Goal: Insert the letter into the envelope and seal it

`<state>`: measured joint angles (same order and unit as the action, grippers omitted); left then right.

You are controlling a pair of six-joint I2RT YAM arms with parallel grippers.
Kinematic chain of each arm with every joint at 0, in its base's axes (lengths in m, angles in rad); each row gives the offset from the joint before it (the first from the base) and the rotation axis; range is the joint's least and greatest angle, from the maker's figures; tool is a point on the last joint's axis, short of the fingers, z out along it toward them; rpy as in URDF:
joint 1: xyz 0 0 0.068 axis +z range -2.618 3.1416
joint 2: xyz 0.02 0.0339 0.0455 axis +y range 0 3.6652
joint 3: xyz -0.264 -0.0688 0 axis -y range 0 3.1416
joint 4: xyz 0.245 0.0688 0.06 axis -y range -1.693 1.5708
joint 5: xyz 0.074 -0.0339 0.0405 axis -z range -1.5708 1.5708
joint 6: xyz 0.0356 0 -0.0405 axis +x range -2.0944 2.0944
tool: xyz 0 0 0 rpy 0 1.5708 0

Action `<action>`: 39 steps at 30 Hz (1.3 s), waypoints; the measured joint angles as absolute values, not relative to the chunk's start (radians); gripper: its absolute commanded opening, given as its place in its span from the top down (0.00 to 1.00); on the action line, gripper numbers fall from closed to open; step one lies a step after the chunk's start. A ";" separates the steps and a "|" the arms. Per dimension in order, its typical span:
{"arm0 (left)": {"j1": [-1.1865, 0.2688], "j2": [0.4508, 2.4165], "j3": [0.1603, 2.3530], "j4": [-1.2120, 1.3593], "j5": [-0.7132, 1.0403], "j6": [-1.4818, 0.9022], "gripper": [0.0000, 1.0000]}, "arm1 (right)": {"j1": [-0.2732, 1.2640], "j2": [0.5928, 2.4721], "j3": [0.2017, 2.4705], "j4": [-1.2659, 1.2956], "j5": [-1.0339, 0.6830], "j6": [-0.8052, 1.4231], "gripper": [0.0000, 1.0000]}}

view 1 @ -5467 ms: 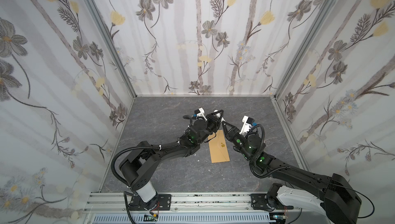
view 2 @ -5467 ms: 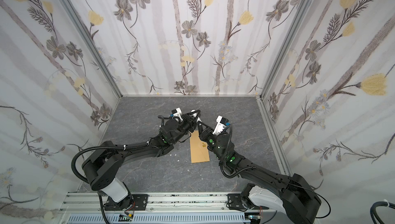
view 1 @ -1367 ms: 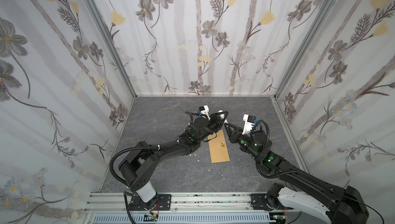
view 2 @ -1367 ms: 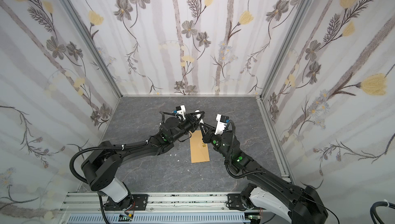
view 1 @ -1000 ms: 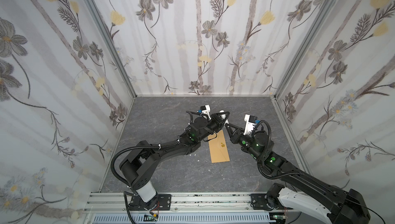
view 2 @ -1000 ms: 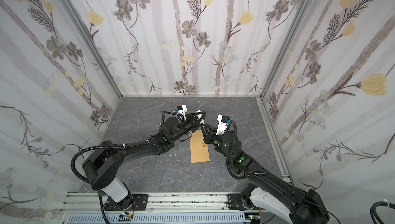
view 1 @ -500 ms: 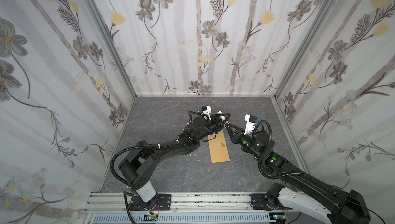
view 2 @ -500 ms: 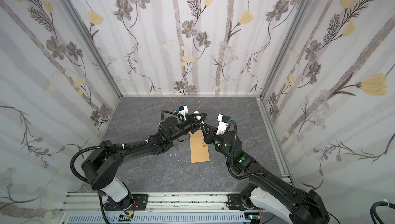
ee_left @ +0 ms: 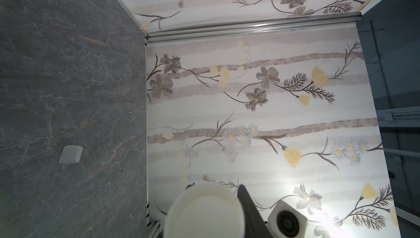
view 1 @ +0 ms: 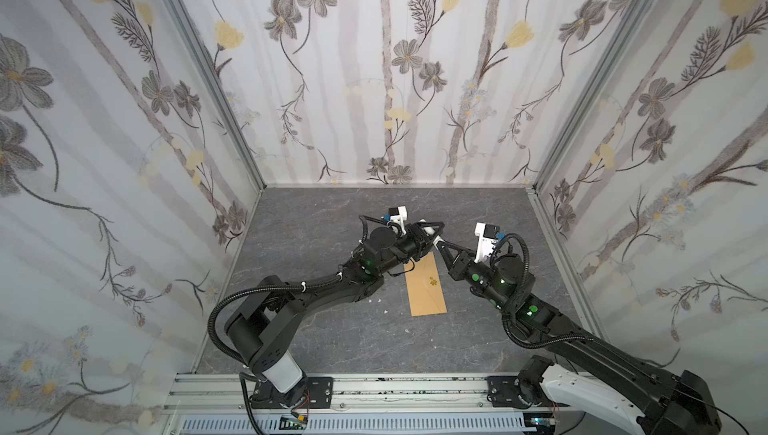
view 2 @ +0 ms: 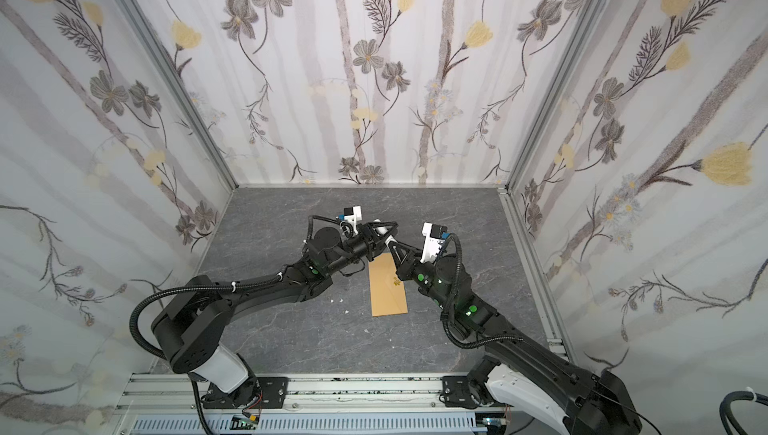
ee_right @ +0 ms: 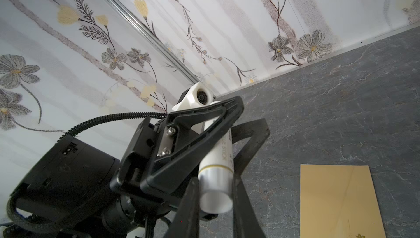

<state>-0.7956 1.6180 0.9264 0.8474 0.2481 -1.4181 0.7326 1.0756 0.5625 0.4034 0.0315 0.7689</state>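
Note:
The brown envelope (view 1: 428,287) (view 2: 388,287) (ee_right: 336,202) lies flat on the grey table, its yellow flower sticker (view 1: 433,281) facing up. The letter is hidden. Above the envelope's far end, both grippers meet on a white glue stick tube (ee_right: 218,157) (ee_left: 204,211). My right gripper (ee_right: 214,186) (view 1: 436,242) is shut on the tube's lower end. The fingers of my left gripper (ee_right: 250,114) (ee_left: 214,185) (view 1: 432,227) stand on either side of the tube's upper part. Whether they press on it I cannot tell.
A small white cap (ee_left: 70,154) lies on the table towards the right wall. Tiny white scraps (view 1: 378,300) lie left of the envelope. Flowered walls (view 1: 395,80) close in the back and both sides.
Both grippers have drifted a little to the right with the tube between them. The envelope has not moved.

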 measured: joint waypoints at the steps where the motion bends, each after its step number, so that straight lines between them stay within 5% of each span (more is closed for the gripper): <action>1: -0.795 1.616 0.925 0.848 0.250 -1.418 0.69 | 0.733 1.075 0.562 0.403 0.030 0.769 0.92; 25: -0.786 1.602 0.907 0.841 0.245 -1.429 0.62 | 0.731 1.079 0.563 0.404 0.033 0.765 0.93; 28: -0.786 1.593 0.900 0.840 0.237 -1.437 0.66 | 0.732 1.083 0.564 0.405 0.033 0.765 0.93; 30: -0.786 1.591 0.898 0.838 0.235 -1.441 0.78 | 0.732 1.087 0.565 0.407 0.032 0.765 0.93; 39: -0.785 1.588 0.898 0.838 0.233 -1.443 0.86 | 0.732 1.094 0.567 0.404 0.025 0.758 0.94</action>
<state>-0.7845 1.5883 0.8982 0.8379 0.2325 -1.4429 0.7319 1.0943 0.5667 0.4038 0.0250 0.7582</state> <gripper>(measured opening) 0.245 0.179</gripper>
